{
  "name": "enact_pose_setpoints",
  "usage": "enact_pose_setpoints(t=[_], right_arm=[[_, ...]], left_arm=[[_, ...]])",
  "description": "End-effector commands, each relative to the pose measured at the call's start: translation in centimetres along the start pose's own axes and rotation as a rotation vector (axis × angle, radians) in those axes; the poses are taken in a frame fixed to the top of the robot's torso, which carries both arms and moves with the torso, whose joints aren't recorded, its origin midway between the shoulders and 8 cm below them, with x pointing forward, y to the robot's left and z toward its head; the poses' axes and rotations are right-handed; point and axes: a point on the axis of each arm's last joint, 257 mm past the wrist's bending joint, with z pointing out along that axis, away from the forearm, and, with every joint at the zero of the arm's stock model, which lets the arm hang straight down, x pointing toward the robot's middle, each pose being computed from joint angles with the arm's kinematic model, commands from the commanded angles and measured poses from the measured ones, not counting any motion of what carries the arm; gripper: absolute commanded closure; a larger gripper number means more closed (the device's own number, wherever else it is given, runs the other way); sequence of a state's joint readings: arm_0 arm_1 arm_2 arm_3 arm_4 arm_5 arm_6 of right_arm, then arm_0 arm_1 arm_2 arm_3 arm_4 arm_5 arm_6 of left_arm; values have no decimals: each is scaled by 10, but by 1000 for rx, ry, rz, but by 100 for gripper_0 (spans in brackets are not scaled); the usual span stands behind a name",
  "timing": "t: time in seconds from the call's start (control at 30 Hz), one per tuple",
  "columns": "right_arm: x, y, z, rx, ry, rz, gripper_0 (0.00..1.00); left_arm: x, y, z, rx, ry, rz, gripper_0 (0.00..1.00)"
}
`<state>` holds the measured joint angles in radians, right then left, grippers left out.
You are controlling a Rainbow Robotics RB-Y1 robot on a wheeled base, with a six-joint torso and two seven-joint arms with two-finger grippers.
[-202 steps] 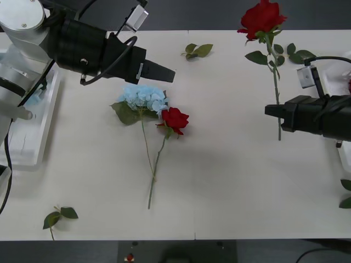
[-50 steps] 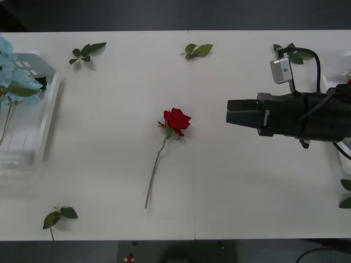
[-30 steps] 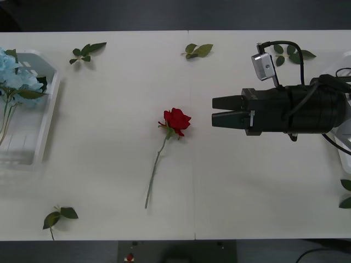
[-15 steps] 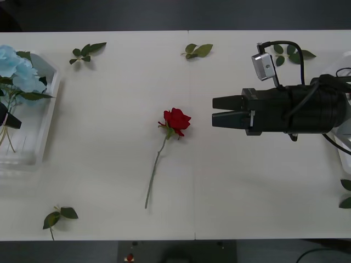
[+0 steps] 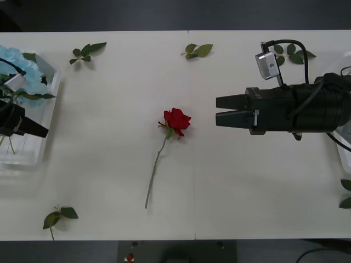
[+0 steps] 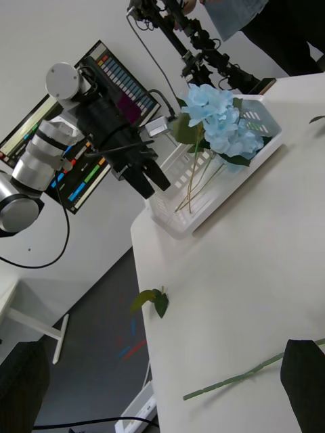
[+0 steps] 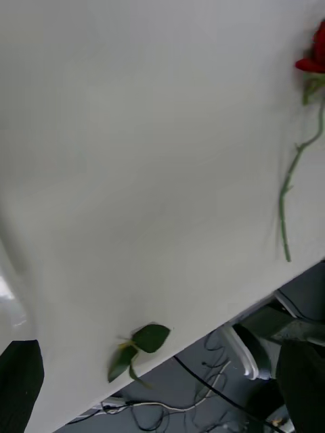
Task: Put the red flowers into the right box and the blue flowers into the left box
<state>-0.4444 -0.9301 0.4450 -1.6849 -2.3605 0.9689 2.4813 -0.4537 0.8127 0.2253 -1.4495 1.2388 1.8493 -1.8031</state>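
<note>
One red flower lies mid-table, its stem running toward the front edge; the head and stem also show in the wrist views. Blue flowers rest in the left box. My left gripper hangs open and empty over that box's near part, apart from the blooms. My right gripper hovers open to the right of the rose head, holding nothing. A sliver of the right box shows at the table's right edge.
Loose leaf sprigs lie at the front left, back left, back middle, back right and the right edge. A monitor and camera stands are beyond the table's left end.
The blue flower went from mid-table into the left box. My left gripper has moved right, out over the box's near part. My right gripper came in beside the rose, then drew back slightly.
</note>
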Motion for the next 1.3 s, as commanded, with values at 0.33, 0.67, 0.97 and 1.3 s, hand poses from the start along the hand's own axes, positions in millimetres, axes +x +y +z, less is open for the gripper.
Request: enact_pose_setpoints(t=[0.33, 0.67, 0.97, 1.3], right_arm=[[-10, 9, -5, -8, 11, -81, 0], [-5, 8, -6, -6, 10, -70, 0], [-4, 9, -7, -10, 4, -78, 0], [-5, 8, -6, -5, -3, -86, 0]], left_arm=[[-52, -115, 86, 97, -78, 256, 0], [-66, -190, 144, 53, -125, 299, 0], [-82, -224, 174, -30, -132, 291, 0], [-99, -224, 191, -135, -192, 215, 0]])
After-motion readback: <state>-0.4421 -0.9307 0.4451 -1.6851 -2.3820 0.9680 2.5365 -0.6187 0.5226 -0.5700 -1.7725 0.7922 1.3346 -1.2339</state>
